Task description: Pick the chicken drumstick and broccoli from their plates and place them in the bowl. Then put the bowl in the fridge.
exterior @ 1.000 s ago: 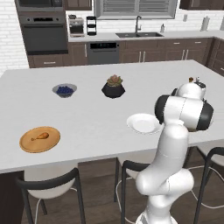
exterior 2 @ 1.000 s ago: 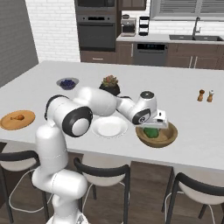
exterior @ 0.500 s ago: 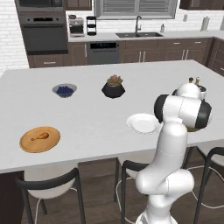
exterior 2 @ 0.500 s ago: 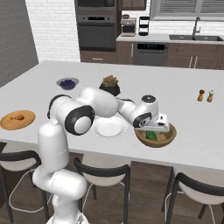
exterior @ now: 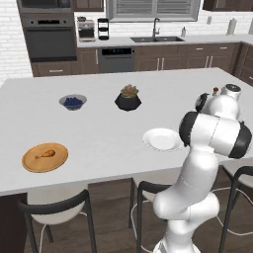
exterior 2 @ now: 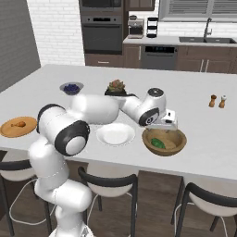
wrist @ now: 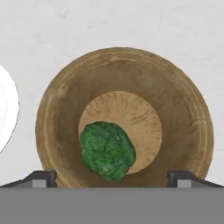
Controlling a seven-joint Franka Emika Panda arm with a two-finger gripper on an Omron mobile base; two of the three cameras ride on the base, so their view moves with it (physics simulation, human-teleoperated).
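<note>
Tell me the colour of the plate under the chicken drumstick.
Tan-orange wood. The plate holding the chicken drumstick shows best in the left base view.

In the hand view the gripper's fingertips (wrist: 43, 178) are showing as no more than two dark stubs, and the white plate (wrist: 6, 114) is being cut off by the left edge, leaving a curved sliver. In the left base view the arm's own elbow is blocking the bowl entirely, and is also covering the near right edge of the white plate (exterior: 162, 139). In the right base view the gripper (exterior 2: 167, 126) is hanging over the bowl (exterior 2: 164, 140), masking its far rim; the fingers are too small to separate there. The chicken drumstick (exterior 2: 18, 123) (on the wooden plate (exterior 2: 17, 127)) is showing as little more than an orange fleck.
</note>
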